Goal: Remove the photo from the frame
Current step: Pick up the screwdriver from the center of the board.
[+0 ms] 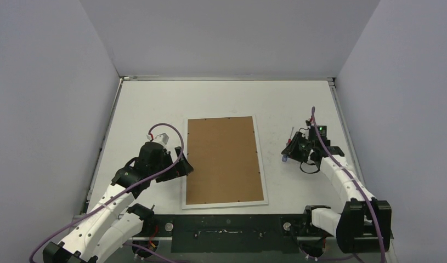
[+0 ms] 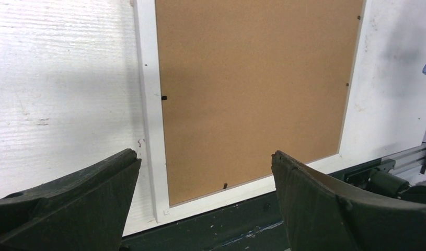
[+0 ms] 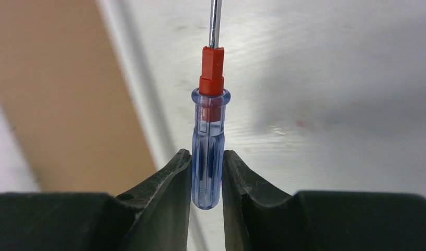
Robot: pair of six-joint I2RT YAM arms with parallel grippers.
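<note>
Presently the frame [image 1: 224, 161] is lying flat on the tabletop [image 1: 155, 104], brown back facing up, narrow white border showing all round it. It is sitting about midway between the left and right edges, its long sides running from near to far and its near short side lying close to the near edge, just beside the dark mounting strip [image 1: 226, 235]. The photo is not showing in any view; only the brown board is facing the cameras. In the left wrist view, small dark tabs [image 2: 164, 97] are poking over the board from the inner line of the border, one on the long side and one on the near short side.

The left gripper [image 1: 184, 165] is hanging at the frame's left long side, toward the near-left corner of the frame, with its jaws standing wide apart and gripping nothing. From its own camera, the two dark fingers [image 2: 90, 198] are framing that corner of the frame, though whether they are touching it cannot be told.

The right gripper [image 1: 289, 150] is hovering to the right of the frame, apart from it, toward the right edge of the tabletop. Its jaws are pressing in on the clear blue handle of a small screwdriver [image 3: 209, 120], gripping it near the butt, with the red collar and metal shaft pointing away from the fingers.
</note>
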